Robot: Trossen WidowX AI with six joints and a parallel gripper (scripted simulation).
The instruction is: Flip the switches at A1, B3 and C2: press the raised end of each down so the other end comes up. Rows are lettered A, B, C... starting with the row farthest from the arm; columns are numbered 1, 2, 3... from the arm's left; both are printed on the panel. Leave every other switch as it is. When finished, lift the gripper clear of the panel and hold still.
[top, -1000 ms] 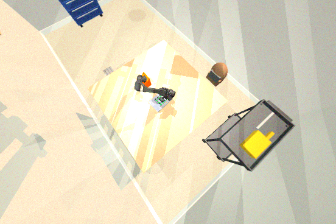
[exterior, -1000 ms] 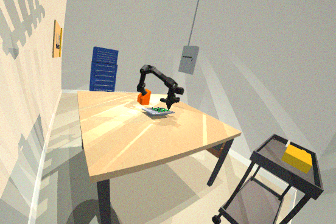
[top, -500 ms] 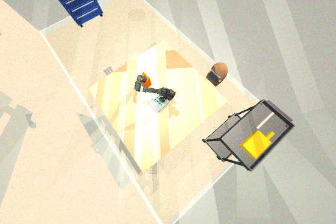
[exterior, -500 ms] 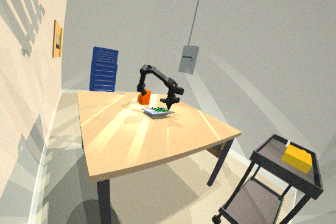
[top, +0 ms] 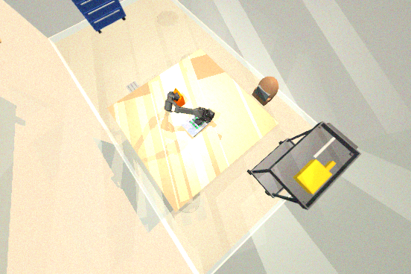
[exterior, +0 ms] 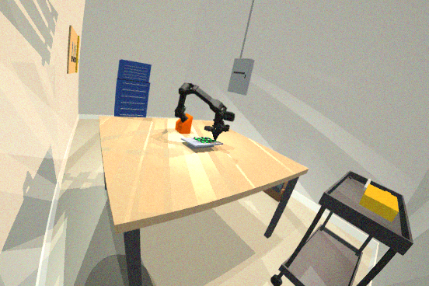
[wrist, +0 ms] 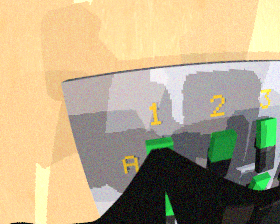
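Observation:
A grey switch panel (wrist: pixel 91 143) (exterior: pixel 196 143) (top: pixel 190 128) with green rocker switches lies on the wooden table (exterior: pixel 172 183). Yellow labels A, 1, 2 and 3 show in the wrist view. My gripper (wrist: pixel 159 156) (exterior: pixel 215 137) (top: pixel 199 120) is shut, with nothing between the fingers. Its black tip sits right at the green A1 switch (wrist: pixel 159 143), hiding most of it. The A2 switch (wrist: pixel 223 144) and the A3 switch (wrist: pixel 265 132) show to the right. Switches in the nearer rows are mostly hidden behind the fingers.
The arm's orange base (exterior: pixel 184 123) (top: pixel 179 97) stands behind the panel. A dark cart (exterior: pixel 374 233) with a yellow box (exterior: pixel 379 202) stands off the table to the right. A blue cabinet (exterior: pixel 132 88) stands by the far wall.

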